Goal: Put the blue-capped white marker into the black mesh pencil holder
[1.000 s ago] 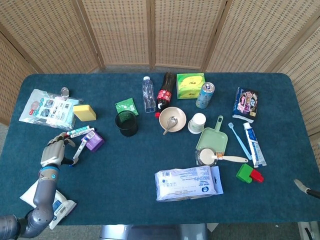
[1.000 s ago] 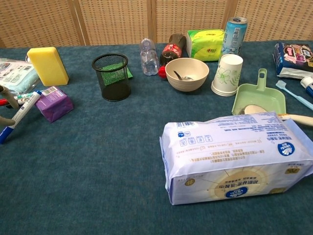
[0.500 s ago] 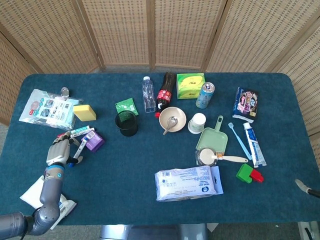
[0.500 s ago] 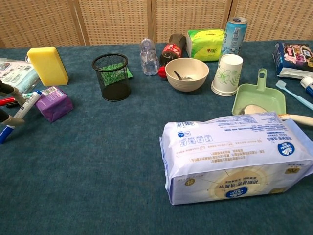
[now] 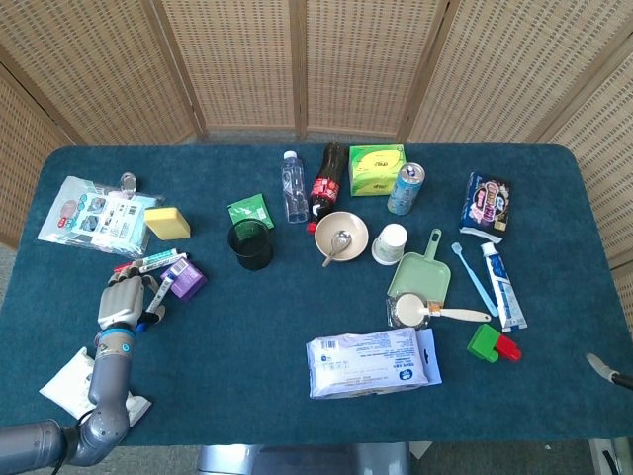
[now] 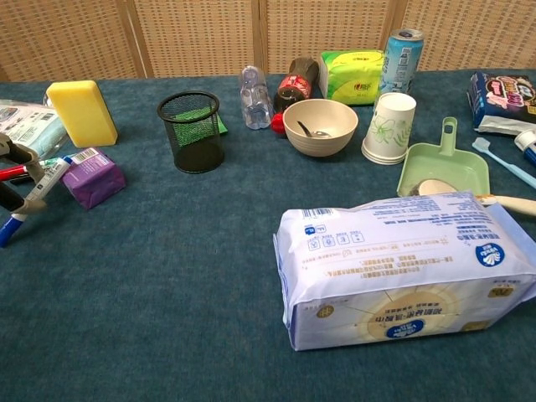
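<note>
Blue-capped white marker (image 5: 158, 298) lies against the purple box (image 5: 185, 280), cap toward you; your left hand (image 5: 121, 303) has fingers curled around it, grip not confirmed. Black mesh pencil holder (image 5: 250, 244) sits at 2 o'clock, mouth up for a straight drop

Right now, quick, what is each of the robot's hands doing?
Left hand: fingers closing around the blue-capped white marker; a firm hold cannot be told.
Right hand: only a sliver shows at the table edge; cannot be told.

Bright, even daylight, soft faint shadows, sharp focus throughout, mild wide-angle bending at the edges.
</note>
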Available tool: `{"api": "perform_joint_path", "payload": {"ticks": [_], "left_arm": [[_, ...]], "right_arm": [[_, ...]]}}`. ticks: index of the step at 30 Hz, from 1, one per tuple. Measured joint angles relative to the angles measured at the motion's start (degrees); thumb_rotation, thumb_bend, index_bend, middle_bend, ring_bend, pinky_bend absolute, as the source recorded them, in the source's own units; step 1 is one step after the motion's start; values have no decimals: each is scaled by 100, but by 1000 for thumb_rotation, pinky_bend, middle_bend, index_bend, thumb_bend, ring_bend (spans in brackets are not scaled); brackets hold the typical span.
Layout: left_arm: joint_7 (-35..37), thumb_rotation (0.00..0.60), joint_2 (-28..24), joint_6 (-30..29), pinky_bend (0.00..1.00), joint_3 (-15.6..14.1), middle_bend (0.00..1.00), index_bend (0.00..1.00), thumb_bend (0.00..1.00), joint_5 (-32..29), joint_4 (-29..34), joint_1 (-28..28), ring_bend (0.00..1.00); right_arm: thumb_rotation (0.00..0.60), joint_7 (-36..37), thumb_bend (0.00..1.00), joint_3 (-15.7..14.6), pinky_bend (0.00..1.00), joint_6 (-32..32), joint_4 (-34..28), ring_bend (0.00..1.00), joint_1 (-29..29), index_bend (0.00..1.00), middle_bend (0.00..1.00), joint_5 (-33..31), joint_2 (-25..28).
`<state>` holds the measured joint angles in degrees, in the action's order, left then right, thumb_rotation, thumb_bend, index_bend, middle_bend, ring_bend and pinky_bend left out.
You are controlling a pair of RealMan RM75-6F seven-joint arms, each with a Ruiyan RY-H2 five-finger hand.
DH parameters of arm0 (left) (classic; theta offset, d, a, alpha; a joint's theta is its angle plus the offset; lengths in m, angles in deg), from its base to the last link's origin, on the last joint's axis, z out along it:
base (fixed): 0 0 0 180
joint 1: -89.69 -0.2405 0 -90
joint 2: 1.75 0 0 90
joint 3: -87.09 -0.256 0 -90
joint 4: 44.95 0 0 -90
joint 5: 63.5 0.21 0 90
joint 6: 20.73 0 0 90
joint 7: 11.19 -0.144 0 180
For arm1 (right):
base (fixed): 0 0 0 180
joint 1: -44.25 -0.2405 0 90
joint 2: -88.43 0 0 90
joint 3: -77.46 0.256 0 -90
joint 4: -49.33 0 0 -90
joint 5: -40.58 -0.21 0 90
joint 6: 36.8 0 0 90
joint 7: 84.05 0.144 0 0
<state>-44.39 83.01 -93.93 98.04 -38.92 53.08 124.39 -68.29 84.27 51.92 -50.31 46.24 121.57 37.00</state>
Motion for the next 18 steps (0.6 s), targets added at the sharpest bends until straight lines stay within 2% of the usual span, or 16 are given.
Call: {"api": "perform_joint_path", "payload": {"ticks": [18], "left_arm": [[-1,600,41,-78,74,62,0,495,456,213,-103,-103,0]], "right_arm": [[600,62,0,13,0,1,-2,0,10,0,0,-22,15]]}}
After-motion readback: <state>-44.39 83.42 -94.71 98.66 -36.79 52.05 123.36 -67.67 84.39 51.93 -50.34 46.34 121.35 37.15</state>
